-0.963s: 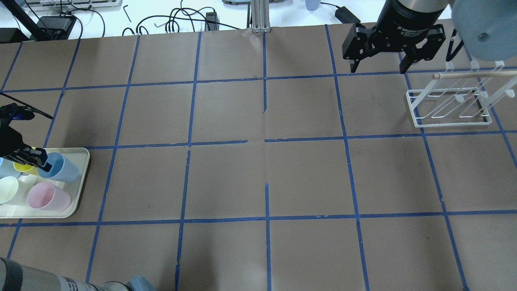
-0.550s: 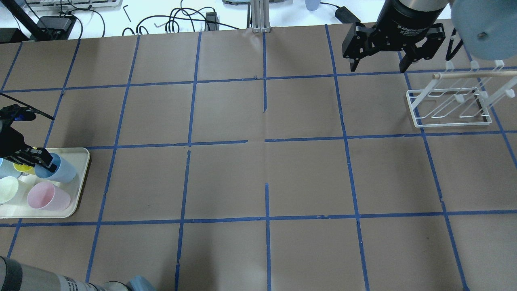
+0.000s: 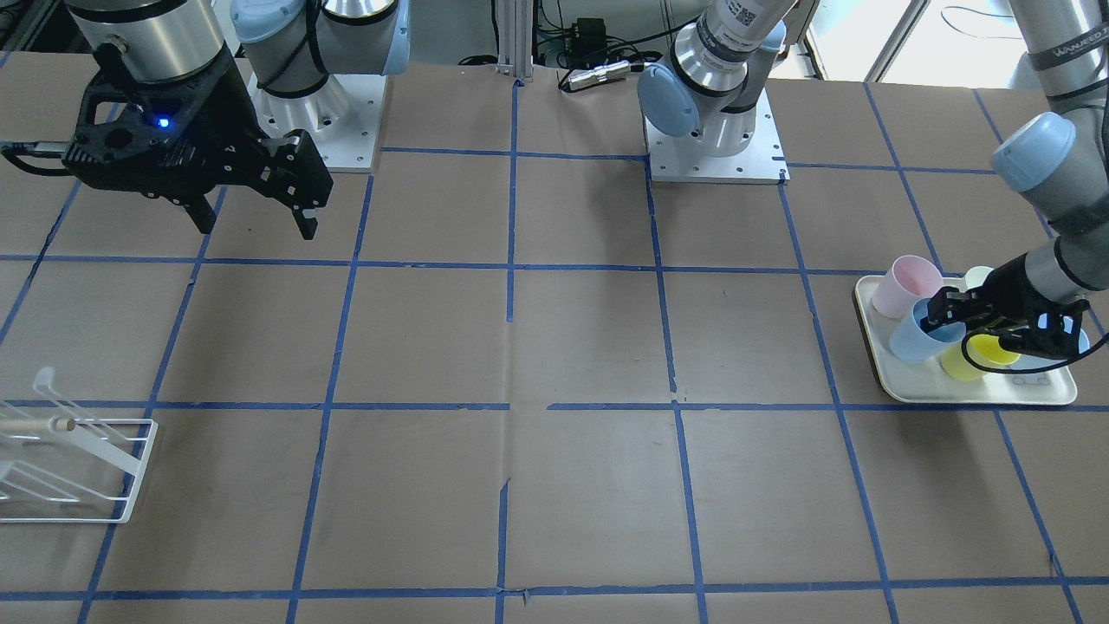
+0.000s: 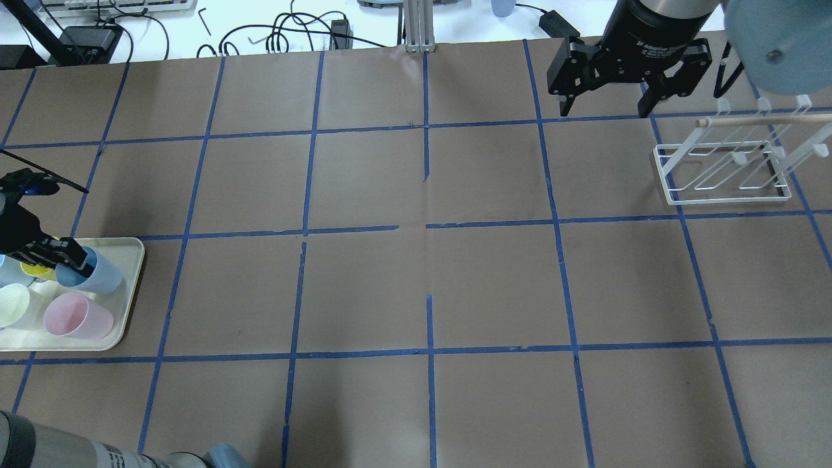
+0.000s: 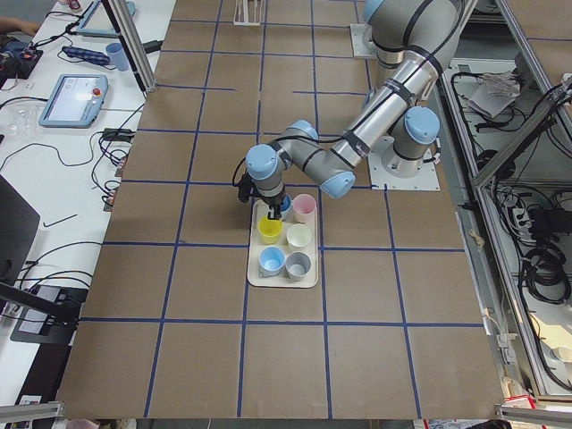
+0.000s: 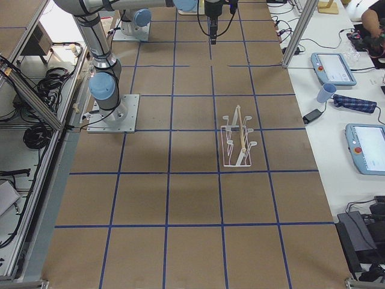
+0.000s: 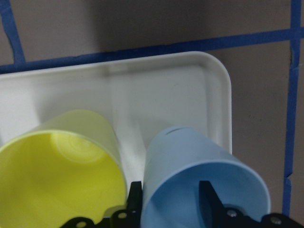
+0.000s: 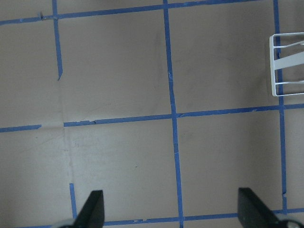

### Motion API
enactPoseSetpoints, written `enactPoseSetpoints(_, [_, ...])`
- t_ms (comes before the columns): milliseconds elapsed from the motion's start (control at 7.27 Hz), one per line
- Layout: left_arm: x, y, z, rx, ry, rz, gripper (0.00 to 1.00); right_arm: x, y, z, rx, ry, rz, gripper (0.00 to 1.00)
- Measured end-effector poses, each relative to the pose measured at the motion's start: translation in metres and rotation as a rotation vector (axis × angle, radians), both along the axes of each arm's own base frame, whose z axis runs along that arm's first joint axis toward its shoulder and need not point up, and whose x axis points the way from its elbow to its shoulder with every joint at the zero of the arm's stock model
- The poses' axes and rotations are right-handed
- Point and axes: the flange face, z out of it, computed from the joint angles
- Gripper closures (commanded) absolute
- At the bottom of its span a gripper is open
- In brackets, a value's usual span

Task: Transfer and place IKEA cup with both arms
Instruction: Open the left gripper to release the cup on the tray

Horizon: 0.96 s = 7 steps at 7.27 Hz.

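Putting down the cup is the step in hand. The left gripper (image 4: pixel 70 255) is down on the cup (image 4: pixel 99 278), which stands at the 1 o'clock corner of the tray (image 4: pixel 130 305), out at the table's 9 o'clock in the overhead view. In the left wrist view the fingers (image 7: pixel 135 199) straddle the cup's wall, one outside and one inside, opened partway. A gap shows beside the inner finger, so the grip has let go, and the cup's base rests on the tray.

Next comes a straight lift of the empty gripper, because the yellow cup (image 7: pixel 61 166) sits just beside, at the cup's 9 o'clock, and a sideways drag would likely knock it. The cup stays on the tray.

The right gripper (image 4: pixel 604 112) hangs with jaws wide apart and holding nothing, at the table's 1 o'clock, near the rack (image 4: pixel 721 188).

The tray holds six cups in the left side view, among them the pink cup (image 4: pixel 78 316). The insides that show look bare.
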Motion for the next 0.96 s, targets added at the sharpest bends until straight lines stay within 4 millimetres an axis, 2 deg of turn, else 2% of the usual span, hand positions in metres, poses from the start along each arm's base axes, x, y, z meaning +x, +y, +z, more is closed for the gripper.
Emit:
enactPoseSetpoints(138, [0.000,0.000,0.000,-0.001,0.000,0.002,0.00,0.001,0.001,-0.001,0.013,-0.010,0.002,0.00])
enactPoseSetpoints(550, [-0.003,0.001,0.006,0.000,-0.004,0.003,0.00,0.002,0.004,-0.002,0.031,-0.018,0.006,0.00])
enactPoseSetpoints(962, [-0.011,0.003,0.024,-0.008,-0.012,0.003,0.00,0.001,0.005,-0.001,0.031,-0.011,0.024,0.00])
